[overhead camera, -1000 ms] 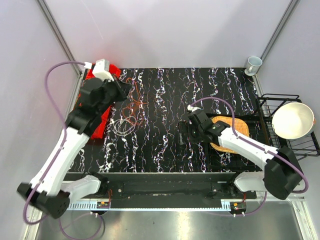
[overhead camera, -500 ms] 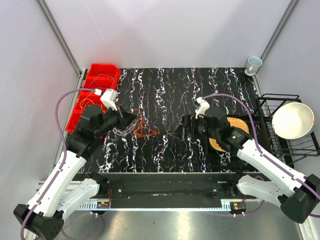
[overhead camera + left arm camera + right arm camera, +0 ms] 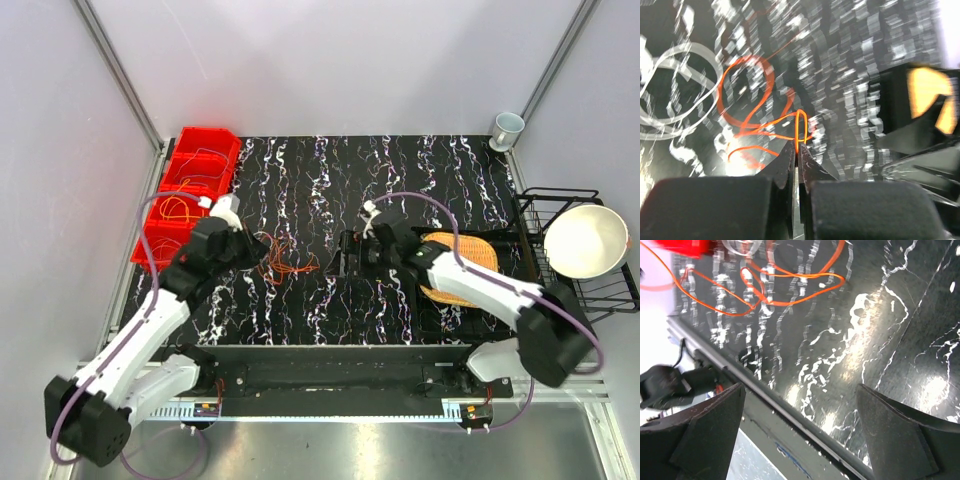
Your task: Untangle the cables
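Orange cable (image 3: 765, 134) sits pinched between the clamped tips of the left gripper (image 3: 797, 147). The right gripper (image 3: 800, 390), spread wide and empty, has moved leftward, nearer it.

An orange cable (image 3: 285, 262) lies left of centre in the top view. It is a thin wire lying in loose, overlapping loops, mostly flat. In the left wrist view it forms one round loop at centre left, with flatter strands crossing below. A narrow upright loop of it is pinched at the closed tips of the left gripper (image 3: 797, 148). A whitish cable (image 3: 670, 92) curls in blurred rings just beside it at the left edge. Further left in the top view, a separate orange coil (image 3: 178, 210) lies well apart.
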`<action>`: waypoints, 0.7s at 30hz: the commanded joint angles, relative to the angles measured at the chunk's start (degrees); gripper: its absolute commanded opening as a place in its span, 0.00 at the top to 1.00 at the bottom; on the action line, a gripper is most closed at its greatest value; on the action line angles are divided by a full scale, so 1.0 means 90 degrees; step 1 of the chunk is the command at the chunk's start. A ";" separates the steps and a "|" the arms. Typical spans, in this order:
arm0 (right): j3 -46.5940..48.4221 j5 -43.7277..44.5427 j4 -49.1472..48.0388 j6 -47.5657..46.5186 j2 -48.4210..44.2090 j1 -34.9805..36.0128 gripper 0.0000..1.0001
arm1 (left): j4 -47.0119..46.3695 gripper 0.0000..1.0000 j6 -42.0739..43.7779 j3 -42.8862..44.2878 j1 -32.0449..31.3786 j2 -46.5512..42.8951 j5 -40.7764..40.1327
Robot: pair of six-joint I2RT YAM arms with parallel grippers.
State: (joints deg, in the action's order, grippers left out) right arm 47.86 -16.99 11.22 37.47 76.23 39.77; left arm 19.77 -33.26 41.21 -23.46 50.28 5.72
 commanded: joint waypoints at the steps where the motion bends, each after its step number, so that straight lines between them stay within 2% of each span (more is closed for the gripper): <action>1: 0.0580 0.0218 -0.0310 0.0358 0.0815 0.0064 0.05 | -0.0467 1.00 -0.0250 -0.0505 0.0000 0.0651 -0.0770; 5: 0.0864 0.0063 -0.0319 0.0309 0.1363 0.0083 0.05 | -0.1159 1.00 -0.0319 -0.0809 0.0009 0.1394 -0.0685; 10: 0.1108 -0.0133 -0.0407 0.0114 0.1813 0.0376 0.06 | -0.1542 1.00 -0.0328 -0.0722 0.0009 0.2273 -0.0459; 13: 0.1235 -0.0046 -0.0456 0.0007 0.1892 0.0639 0.06 | -0.1679 1.00 -0.0309 -0.0653 0.0009 0.2479 -0.0508; 21: 0.1928 0.0081 -0.0466 0.0240 0.2671 0.0708 0.06 | -0.1689 1.00 -0.0143 -0.0584 0.0009 0.2841 -0.0625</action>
State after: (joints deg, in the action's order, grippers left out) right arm 60.77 -17.12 9.06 38.89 96.84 46.13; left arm 8.16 -35.64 34.17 -23.46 74.94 1.63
